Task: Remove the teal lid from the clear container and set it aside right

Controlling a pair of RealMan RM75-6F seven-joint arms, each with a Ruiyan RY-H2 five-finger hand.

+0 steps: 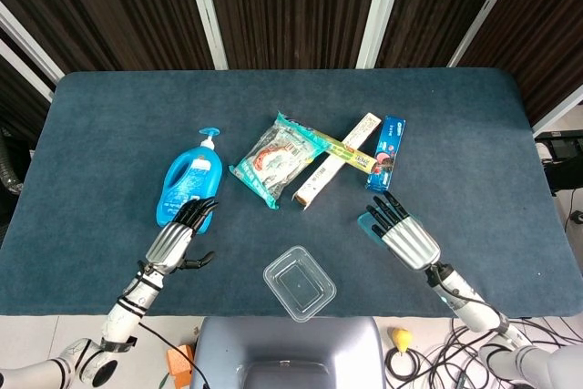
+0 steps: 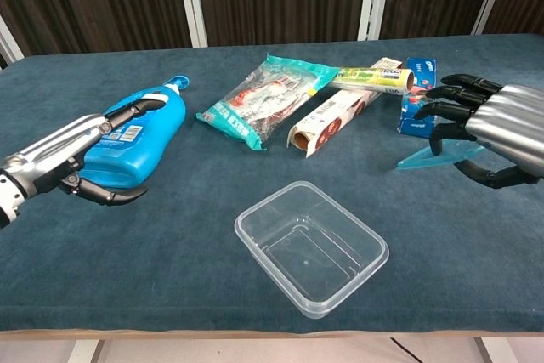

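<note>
The clear container [image 1: 300, 281] [image 2: 311, 246] stands open and lidless near the table's front edge. To its right, my right hand [image 1: 404, 236] [image 2: 493, 133] holds the teal lid [image 1: 367, 223] [image 2: 432, 155] low over the cloth, fingers on top and thumb beneath; only the lid's left edge shows past the fingers. My left hand [image 1: 178, 240] [image 2: 72, 155] hovers open at the front left, just below the blue bottle, holding nothing.
A blue soap bottle [image 1: 190, 189] [image 2: 136, 127] lies at the left. A snack bag [image 1: 276, 159], a long carton [image 1: 335, 160] and a blue box [image 1: 386, 153] [image 2: 418, 104] lie across the middle, the box just beyond my right hand.
</note>
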